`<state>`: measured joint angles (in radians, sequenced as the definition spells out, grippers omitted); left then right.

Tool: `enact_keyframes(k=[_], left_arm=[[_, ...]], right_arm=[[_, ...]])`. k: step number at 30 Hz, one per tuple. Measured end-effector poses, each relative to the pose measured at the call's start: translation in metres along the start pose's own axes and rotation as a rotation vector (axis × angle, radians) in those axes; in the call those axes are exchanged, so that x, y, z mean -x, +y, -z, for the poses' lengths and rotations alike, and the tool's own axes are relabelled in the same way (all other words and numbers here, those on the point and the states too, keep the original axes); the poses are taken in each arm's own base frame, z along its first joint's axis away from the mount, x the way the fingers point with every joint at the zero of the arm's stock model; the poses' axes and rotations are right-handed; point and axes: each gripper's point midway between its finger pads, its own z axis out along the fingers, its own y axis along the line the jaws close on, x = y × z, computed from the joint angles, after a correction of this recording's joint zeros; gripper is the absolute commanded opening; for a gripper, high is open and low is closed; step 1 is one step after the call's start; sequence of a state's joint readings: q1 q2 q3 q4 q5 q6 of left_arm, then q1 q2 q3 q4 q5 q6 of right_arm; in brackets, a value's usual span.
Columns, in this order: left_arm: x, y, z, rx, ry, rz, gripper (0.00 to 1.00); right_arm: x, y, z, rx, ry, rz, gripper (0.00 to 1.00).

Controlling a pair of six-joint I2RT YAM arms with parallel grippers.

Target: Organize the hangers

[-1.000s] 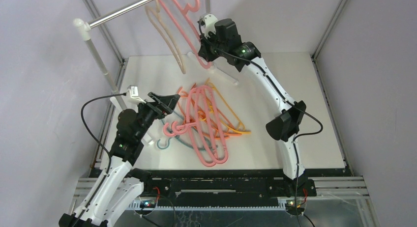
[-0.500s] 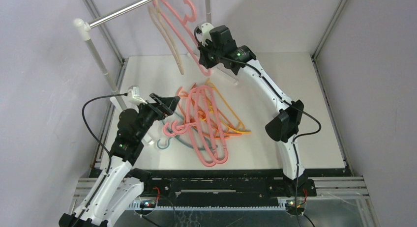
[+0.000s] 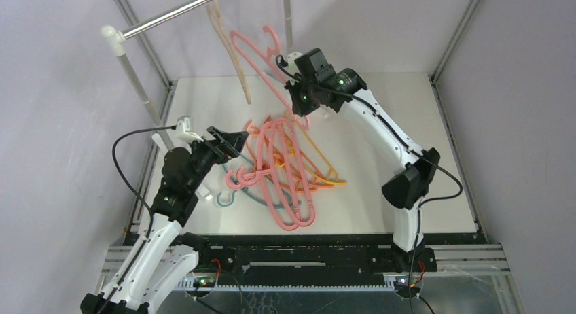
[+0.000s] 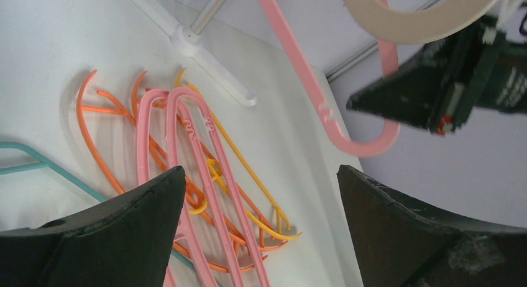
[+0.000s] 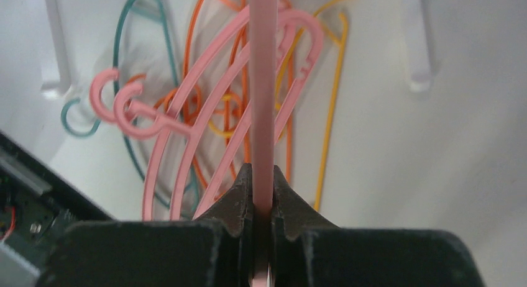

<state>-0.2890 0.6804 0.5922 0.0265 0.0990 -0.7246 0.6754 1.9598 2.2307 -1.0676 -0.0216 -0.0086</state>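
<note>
Currently | right gripper (image 5: 263, 178): clamped on pink hanger (image 5: 261, 82), above hanger pile (image 3: 282, 168) | left gripper (image 4: 261, 175): jaws spread, near pile

Nothing can be read in any of the three views — no lettering, number, brand mark or sign shows on the hangers (image 5: 261, 82) or on the table (image 3: 441, 124). The dark surfaces near the cameras are too blurred to tell.
</note>
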Motion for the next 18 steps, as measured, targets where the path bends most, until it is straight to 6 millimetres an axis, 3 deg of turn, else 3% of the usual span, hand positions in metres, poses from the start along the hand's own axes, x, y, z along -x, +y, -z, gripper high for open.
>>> enact_keyframes(k=[9, 18], left_arm=[[0.011, -0.01, 0.001, -0.015, -0.019, -0.007, 0.96], [0.011, -0.01, 0.006, -0.015, -0.017, -0.008, 0.96]], right_arm=[[-0.077, 0.048, 0.029, 0.08, 0.148, 0.062, 0.01], [-0.134, 0.058, 0.055, 0.096, 0.239, 0.059, 0.01]])
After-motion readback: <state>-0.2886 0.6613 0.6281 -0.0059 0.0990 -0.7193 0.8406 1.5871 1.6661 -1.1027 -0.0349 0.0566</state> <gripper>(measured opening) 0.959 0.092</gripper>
